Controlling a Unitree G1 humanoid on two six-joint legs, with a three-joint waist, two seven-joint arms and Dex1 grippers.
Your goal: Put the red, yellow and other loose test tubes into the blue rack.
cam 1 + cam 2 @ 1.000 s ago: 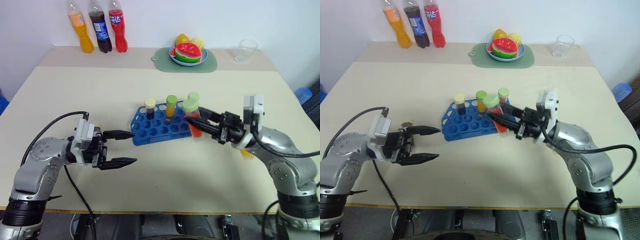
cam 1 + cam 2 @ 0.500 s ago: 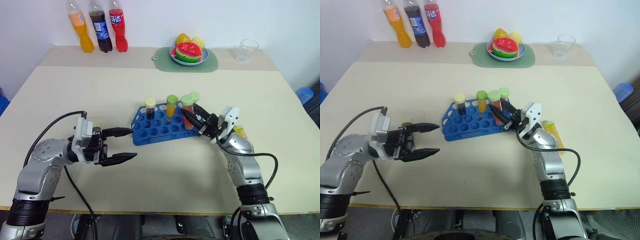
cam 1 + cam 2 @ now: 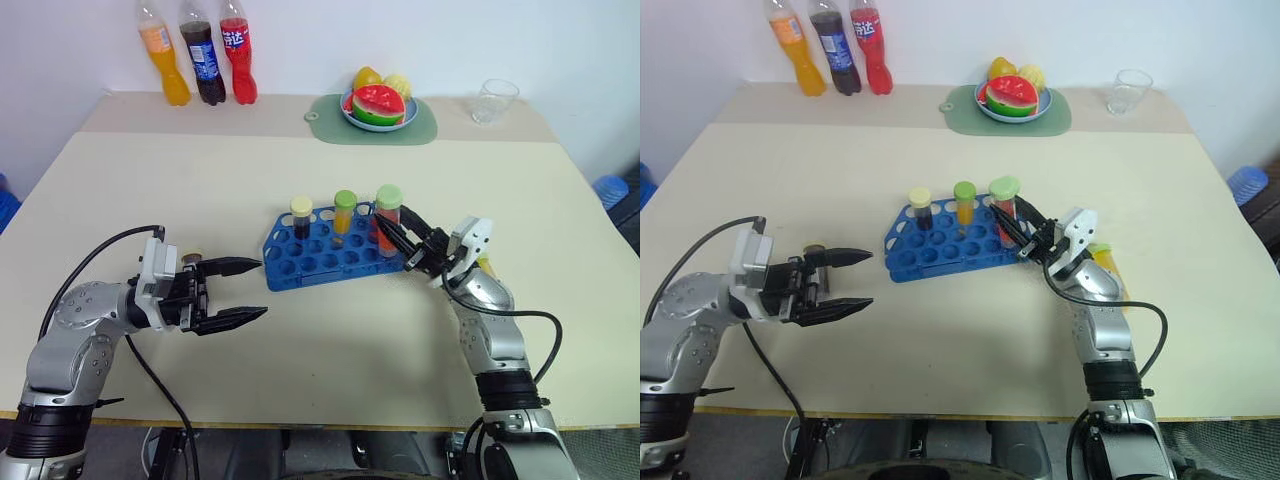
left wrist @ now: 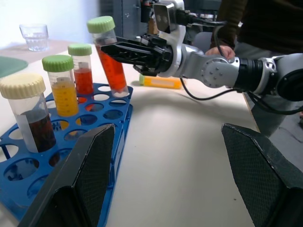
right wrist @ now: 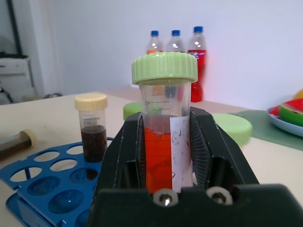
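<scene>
While the right gripper (image 3: pixel 400 234) has its jaws clenched on a red test tube (image 3: pixel 388 218) with a green cap, the tube's lower end sits at a hole in the right end of the blue rack (image 3: pixel 330 261), leaning slightly; whether it has reached the bottom of the hole is hard to tell. In the right wrist view the same tube (image 5: pixel 164 137) stands upright between the two black fingers (image 5: pixel 130 153), with a paper label on its side.

Three more tubes stand in the rack's far row: a dark one with a cream cap (image 3: pixel 301 217), an orange-yellow one with a green cap (image 3: pixel 344 216), and a second red one with a green cap (image 4: pixel 82 68), just behind the held tube.

One yellow tube (image 3: pixel 1104 270) lies loose on the surface, just to the right of the right arm. Another, dark tube (image 3: pixel 813 249) lies on the surface close behind the left gripper.

That left gripper (image 3: pixel 250 291) hovers to the left of the rack, pointing toward it, jaws released and grasping nothing.

Three drink bottles (image 3: pixel 197 64), a plate of fruit (image 3: pixel 377 103) on a green mat and a clear glass (image 3: pixel 495 100) stand along the far edge.
</scene>
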